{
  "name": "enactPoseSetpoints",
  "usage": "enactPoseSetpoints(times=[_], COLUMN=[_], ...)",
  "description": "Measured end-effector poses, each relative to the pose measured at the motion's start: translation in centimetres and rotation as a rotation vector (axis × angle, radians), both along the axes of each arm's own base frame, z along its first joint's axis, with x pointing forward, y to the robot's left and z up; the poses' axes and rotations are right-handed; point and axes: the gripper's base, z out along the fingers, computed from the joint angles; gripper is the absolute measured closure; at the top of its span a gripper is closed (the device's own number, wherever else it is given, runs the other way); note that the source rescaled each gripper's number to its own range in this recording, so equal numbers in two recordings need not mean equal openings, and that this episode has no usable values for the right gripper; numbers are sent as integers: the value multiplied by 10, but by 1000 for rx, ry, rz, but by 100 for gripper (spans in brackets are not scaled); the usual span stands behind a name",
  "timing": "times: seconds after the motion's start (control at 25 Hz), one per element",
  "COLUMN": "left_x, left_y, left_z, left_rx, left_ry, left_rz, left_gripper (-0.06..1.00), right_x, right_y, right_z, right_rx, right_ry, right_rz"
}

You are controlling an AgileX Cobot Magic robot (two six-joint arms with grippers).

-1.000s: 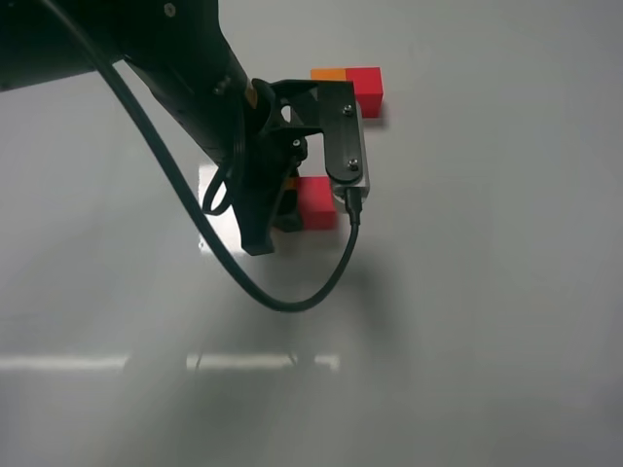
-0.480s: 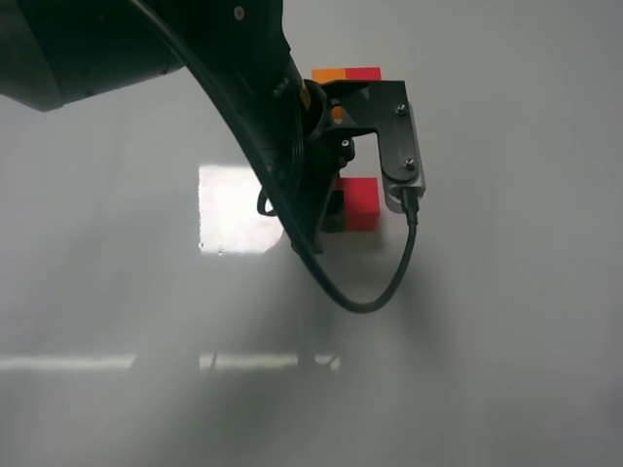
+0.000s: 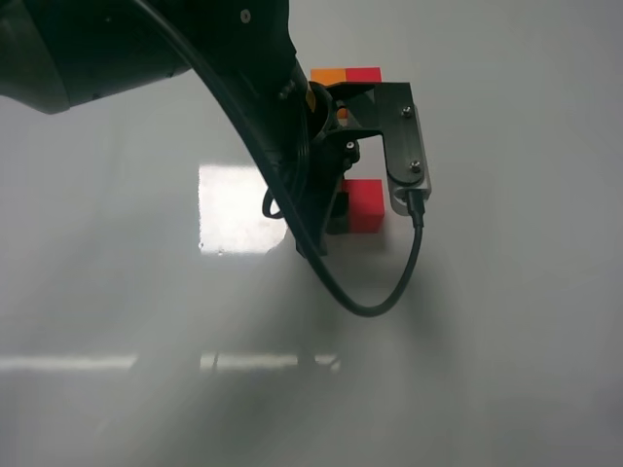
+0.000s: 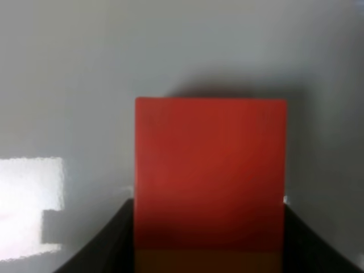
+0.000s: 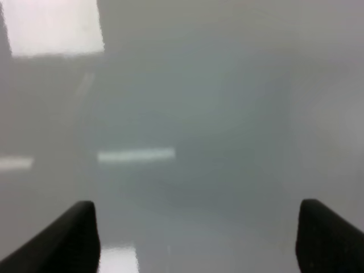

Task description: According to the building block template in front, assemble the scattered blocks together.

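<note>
While the left gripper [image 3: 336, 209] clamps the small matte orange cube [image 4: 207, 261], a matching red cube [image 3: 366, 205] touches it.
Orange-and-red two-cube template bar [image 3: 347, 75] lies behind them; right gripper [image 5: 196, 239] hangs spread apart.

1. Exterior view: even, dim grey light; bright square glare patch on the table [image 3: 146, 292], plus a faint strip reflection lower down.
2. Arm [image 3: 195, 58] near-black, detail lost; soft shadow beneath it.
3. Left wrist view: red block [image 4: 210, 170] blurred, its near part in shade.
4. Right wrist view: soft throughout, hazy reflections.
</note>
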Motion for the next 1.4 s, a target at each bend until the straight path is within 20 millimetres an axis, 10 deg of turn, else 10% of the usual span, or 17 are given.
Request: enactPoseSetpoints(times=[0.24,0.6,1.16,1.4], left_x=[0,-5,-52,-40], left_y=[-1,-5,26,97], left_z=[-1,0,72,102], left_rx=[-7,-31,-259,-464], left_ry=[7,21,-35,43], left_rz=[11,43,272,736], left_gripper=[88,18,16,16], right_x=[0,0,0,0], right_y=[0,0,0,0], right_z=[0,0,0,0], right_rx=[0,0,0,0], right_ry=[0,0,0,0], right_rz=[0,0,0,0])
